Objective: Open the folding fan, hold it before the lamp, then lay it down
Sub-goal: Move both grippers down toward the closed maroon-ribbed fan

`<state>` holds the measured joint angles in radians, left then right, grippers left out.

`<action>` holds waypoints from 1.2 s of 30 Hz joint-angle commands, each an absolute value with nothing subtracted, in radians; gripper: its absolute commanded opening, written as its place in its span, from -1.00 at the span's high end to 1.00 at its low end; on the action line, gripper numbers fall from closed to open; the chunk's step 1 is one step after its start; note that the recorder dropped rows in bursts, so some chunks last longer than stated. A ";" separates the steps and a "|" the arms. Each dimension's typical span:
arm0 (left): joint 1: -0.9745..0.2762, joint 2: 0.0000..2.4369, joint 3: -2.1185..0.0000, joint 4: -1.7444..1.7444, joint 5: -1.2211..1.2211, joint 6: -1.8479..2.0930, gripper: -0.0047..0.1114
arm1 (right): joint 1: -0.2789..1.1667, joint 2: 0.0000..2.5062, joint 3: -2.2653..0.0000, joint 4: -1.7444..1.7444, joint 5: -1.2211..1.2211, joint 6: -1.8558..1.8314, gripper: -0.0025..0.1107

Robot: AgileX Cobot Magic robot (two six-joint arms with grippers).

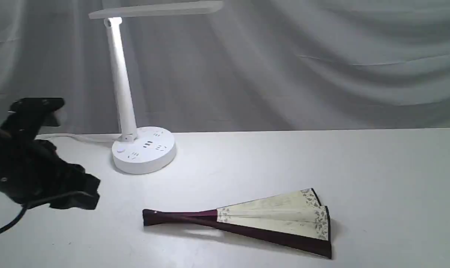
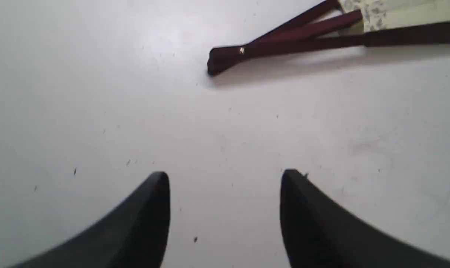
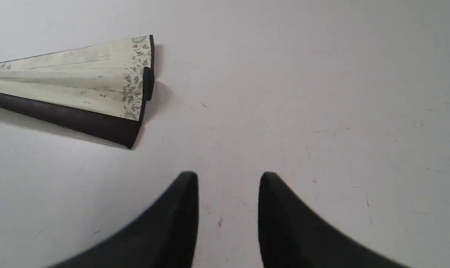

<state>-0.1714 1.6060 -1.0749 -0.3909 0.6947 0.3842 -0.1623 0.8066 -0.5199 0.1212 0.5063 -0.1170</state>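
The folding fan (image 1: 269, 217) lies flat on the white table, only slightly spread, its cream leaf to the right and its maroon pivot end to the left. Behind it on the left stands the white lamp (image 1: 122, 89), lit, with its bar head at the top. My left gripper (image 1: 82, 195) hovers over the table left of the fan's pivot, open and empty. The left wrist view shows the fan's pivot end (image 2: 225, 59) beyond my spread left gripper (image 2: 225, 178). My right gripper (image 3: 228, 178) is open above bare table, beside the fan's wide end (image 3: 80, 85); it is outside the exterior view.
The lamp's round base (image 1: 144, 150) carries sockets, and a white cord (image 1: 80, 137) trails left from it. A grey curtain (image 1: 303, 63) hangs behind the table (image 1: 377, 178).
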 commanded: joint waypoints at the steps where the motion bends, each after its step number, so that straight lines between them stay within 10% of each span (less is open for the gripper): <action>1: -0.217 1.673 -1.127 -0.376 0.607 0.316 0.12 | -0.161 0.808 -0.529 0.127 0.496 -0.126 0.44; 36: -0.249 2.122 -1.413 -0.618 0.485 0.427 0.10 | -0.159 1.102 -0.614 0.578 0.572 -0.456 0.66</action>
